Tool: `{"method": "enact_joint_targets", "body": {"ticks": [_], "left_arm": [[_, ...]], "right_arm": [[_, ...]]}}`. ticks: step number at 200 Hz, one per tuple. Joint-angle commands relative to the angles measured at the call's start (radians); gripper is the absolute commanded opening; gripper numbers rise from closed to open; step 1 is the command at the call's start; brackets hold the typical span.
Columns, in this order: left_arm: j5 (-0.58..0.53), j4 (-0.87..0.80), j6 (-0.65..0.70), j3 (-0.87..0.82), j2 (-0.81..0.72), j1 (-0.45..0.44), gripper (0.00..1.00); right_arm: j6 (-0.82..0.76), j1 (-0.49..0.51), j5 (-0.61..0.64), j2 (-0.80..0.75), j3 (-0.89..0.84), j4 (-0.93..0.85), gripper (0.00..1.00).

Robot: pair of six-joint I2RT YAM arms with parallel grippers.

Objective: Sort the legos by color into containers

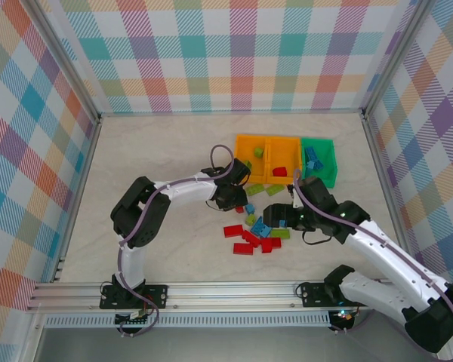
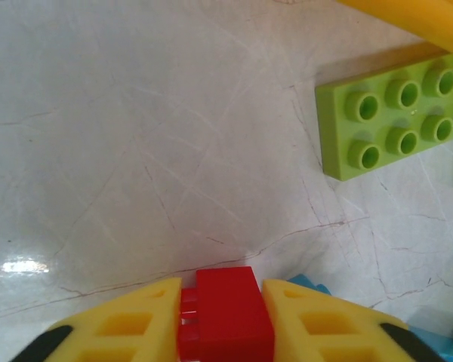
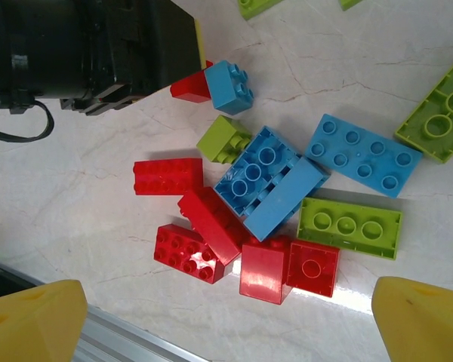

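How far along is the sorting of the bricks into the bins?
Partly done: a few small studded plastic bricks lie in the two orange bins and the green bin. In hand: the left claw grips a red brick. Left: a mixed red, blue and lime pile under the open right claw.

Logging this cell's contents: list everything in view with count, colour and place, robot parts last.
Orange bins: two, orange, side by side beyond the pile; one holds two green legos, the other a red lego.
Green bin: one, green, right of the orange bins; blue legos inside.
Loose red legos: five, red, near side of the pile.
Held red lego: one, red, between the left fingers.
Loose blue legos: about four, light blue, mid-pile.
Loose green legos: at least four, lime, scattered around the pile.
Table: one, pale marbled, underneath.
Left fingers: two, yellow, shut on that lego.
Right fingers: two, yellow, open above the pile.
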Motion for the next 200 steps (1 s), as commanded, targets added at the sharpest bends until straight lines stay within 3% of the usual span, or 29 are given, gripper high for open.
{"method": "enact_joint_targets", "body": {"ticks": [1,42,91,142,177,200], "left_arm": [[-0.045,-0.06,0.028,0.001,-0.016,0.009,0.23],[-0.033,0.009,0.091,-0.003,-0.086,0.013,0.06],[-0.074,0.223,0.322,0.142,-0.158,-0.013,0.05],[-0.131,0.379,0.477,0.472,0.101,-0.012,0.06],[-0.126,0.341,0.512,0.735,0.323,-0.016,0.06],[-0.137,0.317,0.507,0.862,0.432,-0.018,0.12]], "right_arm": [[-0.011,0.002,0.019,0.011,0.021,0.035,0.97],[-0.014,0.003,0.073,0.001,0.029,0.068,0.99],[0.01,0.003,0.262,-0.142,-0.023,0.146,1.0],[0.013,0.002,0.303,-0.21,-0.033,0.152,1.0],[0.029,0.003,0.284,-0.229,-0.037,0.128,1.0],[0.041,0.003,0.268,-0.251,-0.046,0.112,1.0]]}}
